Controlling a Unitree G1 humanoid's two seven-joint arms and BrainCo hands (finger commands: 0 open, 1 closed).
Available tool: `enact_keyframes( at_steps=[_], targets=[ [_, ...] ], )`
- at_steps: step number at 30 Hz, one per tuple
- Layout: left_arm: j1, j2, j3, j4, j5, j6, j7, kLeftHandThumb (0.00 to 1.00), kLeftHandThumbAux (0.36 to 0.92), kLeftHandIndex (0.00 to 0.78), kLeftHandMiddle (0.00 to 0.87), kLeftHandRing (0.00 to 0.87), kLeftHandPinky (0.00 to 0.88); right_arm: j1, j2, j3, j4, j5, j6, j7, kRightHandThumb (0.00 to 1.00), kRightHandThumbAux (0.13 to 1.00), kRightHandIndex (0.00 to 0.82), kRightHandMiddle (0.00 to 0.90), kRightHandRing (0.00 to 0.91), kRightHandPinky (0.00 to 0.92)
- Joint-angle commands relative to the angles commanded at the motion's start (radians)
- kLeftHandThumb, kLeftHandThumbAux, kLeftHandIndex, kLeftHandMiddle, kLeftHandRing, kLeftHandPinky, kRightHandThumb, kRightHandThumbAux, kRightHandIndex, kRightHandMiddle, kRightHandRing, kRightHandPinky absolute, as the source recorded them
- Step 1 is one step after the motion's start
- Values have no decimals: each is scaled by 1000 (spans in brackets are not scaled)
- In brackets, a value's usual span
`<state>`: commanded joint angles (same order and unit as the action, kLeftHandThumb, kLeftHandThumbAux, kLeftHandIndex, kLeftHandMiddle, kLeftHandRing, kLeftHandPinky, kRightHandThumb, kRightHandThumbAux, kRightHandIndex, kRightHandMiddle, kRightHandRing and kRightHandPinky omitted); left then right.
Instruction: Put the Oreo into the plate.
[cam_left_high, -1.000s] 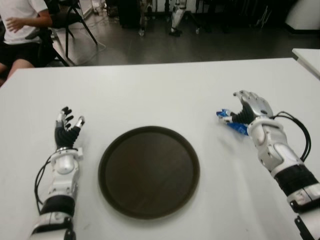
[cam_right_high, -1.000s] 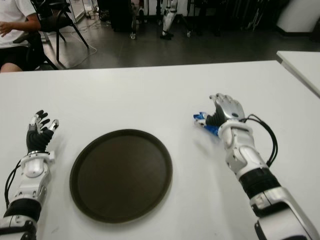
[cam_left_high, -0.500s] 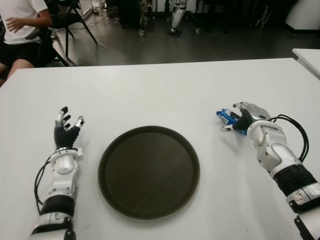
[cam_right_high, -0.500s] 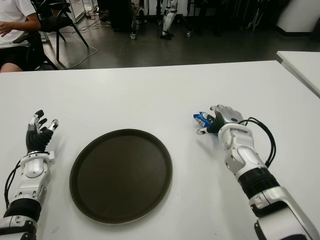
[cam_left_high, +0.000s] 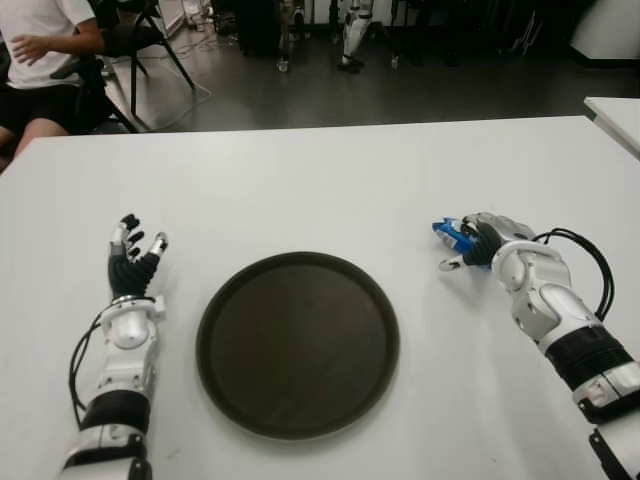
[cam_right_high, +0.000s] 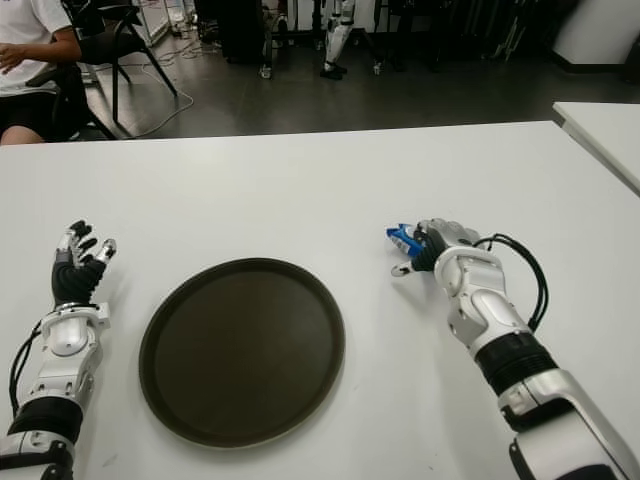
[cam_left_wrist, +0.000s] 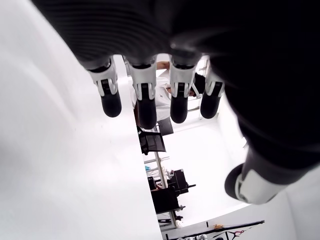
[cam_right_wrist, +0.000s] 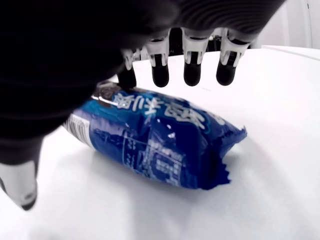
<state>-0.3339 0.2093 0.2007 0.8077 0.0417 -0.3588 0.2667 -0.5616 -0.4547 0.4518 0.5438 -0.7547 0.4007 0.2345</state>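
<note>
Your right hand (cam_left_high: 478, 240) sits over the blue crinkled-foil Oreo packet (cam_right_wrist: 155, 137), which lies flat on the white table (cam_left_high: 320, 190) to the right of the round dark-brown plate (cam_left_high: 298, 343), apart from it. In the right wrist view the fingertips (cam_right_wrist: 192, 72) hang just past the packet's far side and the thumb sits off its near end; the fingers are curved around it but not clamped, so call it cupped, no grasp yet. Your left hand (cam_left_high: 133, 255) shows left of the plate, fingers spread and relaxed, holding nothing. The plate holds nothing. A seated person (cam_left_high: 45, 60) is at the far left behind the table.
</note>
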Motion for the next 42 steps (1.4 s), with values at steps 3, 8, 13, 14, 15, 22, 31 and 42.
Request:
enact_keyframes(
  at_steps=[3, 8, 13, 14, 15, 22, 31, 42],
  targets=[
    [5, -3, -2, -8, 3, -6, 3, 268, 648, 58, 121, 97, 50, -32, 14, 7, 79, 9, -28, -17, 0, 533, 0, 0, 0, 0],
    [5, -5, -1, -8, -3, -10, -3, 267, 650, 50, 101, 77, 35, -41, 18, 9, 94, 14, -32, -16, 0, 542, 0, 0, 0, 0],
    [3, -3, 0, -8, -7, -7, -12, 266, 651, 51, 108, 79, 29, -51, 23, 12, 93, 12, -24, -8, 0, 550, 0, 0, 0, 0],
    [2, -2, -1, -6, -6, -7, -14, 265, 652, 51, 109, 80, 29, -54, 24, 16, 96, 10, -25, -4, 0, 551, 0, 0, 0, 0],
    [2, -1, -2, -4, -6, -8, -15, 263, 652, 56, 121, 93, 37, -57, 24, 18, 99, 9, -26, -2, 0, 552, 0, 0, 0, 0],
    [0, 3, -5, 3, 2, -14, -10, 275, 649, 78, 169, 141, 60, -158, 45, 46, 255, 13, -89, 15, 0, 551, 0, 0, 0, 0],
    [-2, 9, -6, 20, 5, -30, -8, 271, 642, 78, 149, 121, 52, -265, 60, 91, 406, -2, -152, 29, 0, 532, 0, 0, 0, 0],
    [-1, 5, 0, 29, -10, -59, -20, 280, 642, 70, 143, 118, 59, -328, 75, 112, 513, 19, -210, 41, 0, 528, 25, 21, 10, 30]
  ],
)
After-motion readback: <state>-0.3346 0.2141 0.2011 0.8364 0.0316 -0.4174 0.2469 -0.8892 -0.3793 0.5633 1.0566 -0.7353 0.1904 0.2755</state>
